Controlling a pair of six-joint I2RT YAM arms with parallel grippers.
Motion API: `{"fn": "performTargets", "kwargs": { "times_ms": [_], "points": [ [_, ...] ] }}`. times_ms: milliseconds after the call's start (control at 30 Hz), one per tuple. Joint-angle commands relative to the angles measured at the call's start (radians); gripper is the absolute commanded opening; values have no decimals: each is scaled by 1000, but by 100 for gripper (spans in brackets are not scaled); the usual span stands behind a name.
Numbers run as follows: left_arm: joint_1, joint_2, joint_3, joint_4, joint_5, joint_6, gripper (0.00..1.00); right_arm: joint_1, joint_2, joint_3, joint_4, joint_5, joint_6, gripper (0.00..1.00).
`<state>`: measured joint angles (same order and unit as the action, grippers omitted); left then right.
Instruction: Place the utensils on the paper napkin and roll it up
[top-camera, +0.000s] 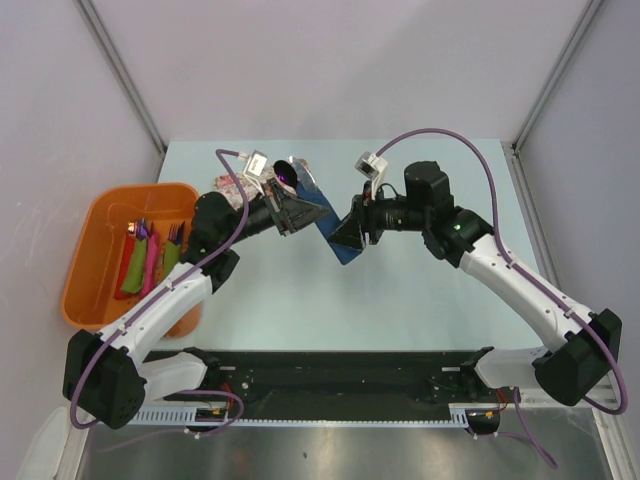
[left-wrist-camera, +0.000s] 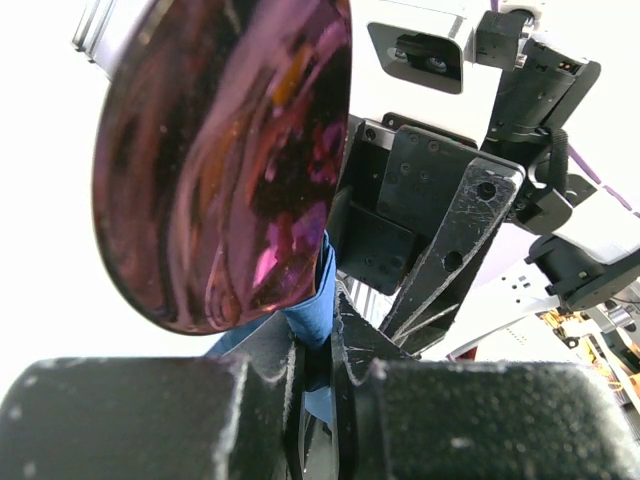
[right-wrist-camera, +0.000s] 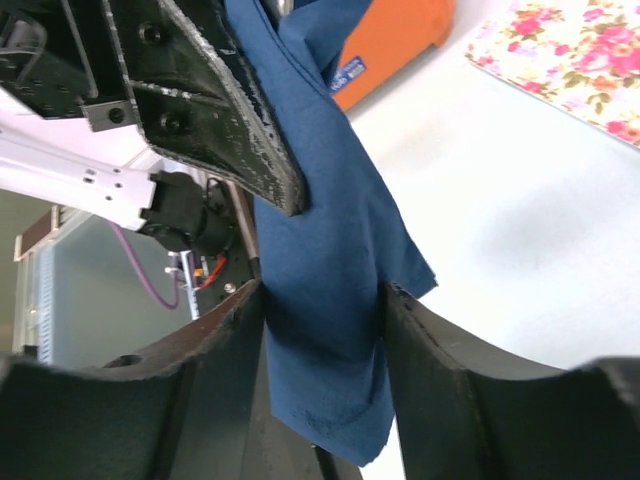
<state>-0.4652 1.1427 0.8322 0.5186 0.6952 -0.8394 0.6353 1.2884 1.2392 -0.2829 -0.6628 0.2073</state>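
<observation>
Lifted off the table (top-camera: 400, 300) between both arms, the navy paper napkin (right-wrist-camera: 330, 230) is pinched by the left gripper (left-wrist-camera: 320, 345) and sits between the right gripper's closing fingers. A purple spoon (left-wrist-camera: 220, 160) juts up beside the left gripper; a floral tray (right-wrist-camera: 575, 55) lies beyond.

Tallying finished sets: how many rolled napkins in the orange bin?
4, side by side in the orange bin: red roll leftmost, green and pink rolls in the middle, green roll rightmost; the left arm may hide more.
</observation>
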Motion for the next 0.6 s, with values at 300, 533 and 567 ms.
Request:
{"fn": "performTargets", "kwargs": {
  "times_ms": [300,533,567],
  "points": [
    [-4,-29,4,147,38,-46,0,0,-3,-32,142,-170,136,27],
    [-1,-47,-1,61,-6,-29,21,-8,-14,-7,163,-115,175,0],
    [2,-49,-5,54,-6,-29,40,-8,-24,-7,174,-106,176,0]
  ]
}}
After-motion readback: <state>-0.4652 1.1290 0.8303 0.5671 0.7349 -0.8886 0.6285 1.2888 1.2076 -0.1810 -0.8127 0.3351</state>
